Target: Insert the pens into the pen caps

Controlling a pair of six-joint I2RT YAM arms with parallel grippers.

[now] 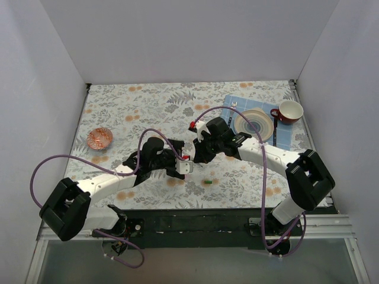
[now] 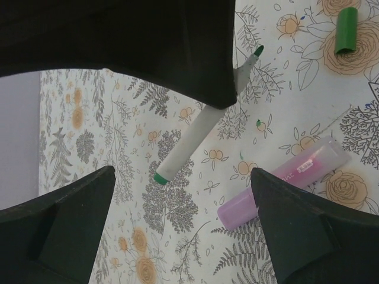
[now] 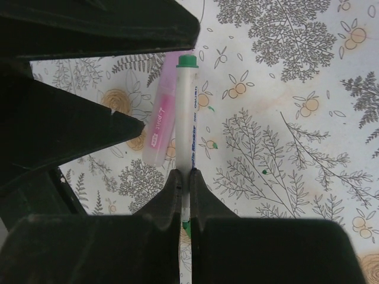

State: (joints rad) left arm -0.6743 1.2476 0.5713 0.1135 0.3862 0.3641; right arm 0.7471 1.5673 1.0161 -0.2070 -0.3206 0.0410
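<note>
- Top view: both arms meet mid-worktop (image 1: 148, 100), with the left gripper (image 1: 185, 168) and right gripper (image 1: 198, 157) close together. The green cap (image 1: 208, 181) lies alone on the floral print just beside them. I cannot make out the pens from here.
- Left wrist: the left jaws stand wide apart, holding nothing. Between them I see the white pen (image 2: 195, 133), a smooth round barrel with a green plug at one end. Its bare green tip points toward the cap (image 2: 346, 31), a short matte tube lying apart from the tip. The pink pen (image 2: 284, 180) lies flat on the worktop. It is glossy translucent plastic, lilac at one end, and I cannot tell if it is capped.
- Right wrist: the right jaws are clamped on the white pen (image 3: 186, 112) near its tip end. The pink pen (image 3: 161, 127) lies just beside it, roughly parallel.
- Progress, my judgement: the white pen is in hand but uncapped and the green cap is not picked up, so most of the task is left.
</note>
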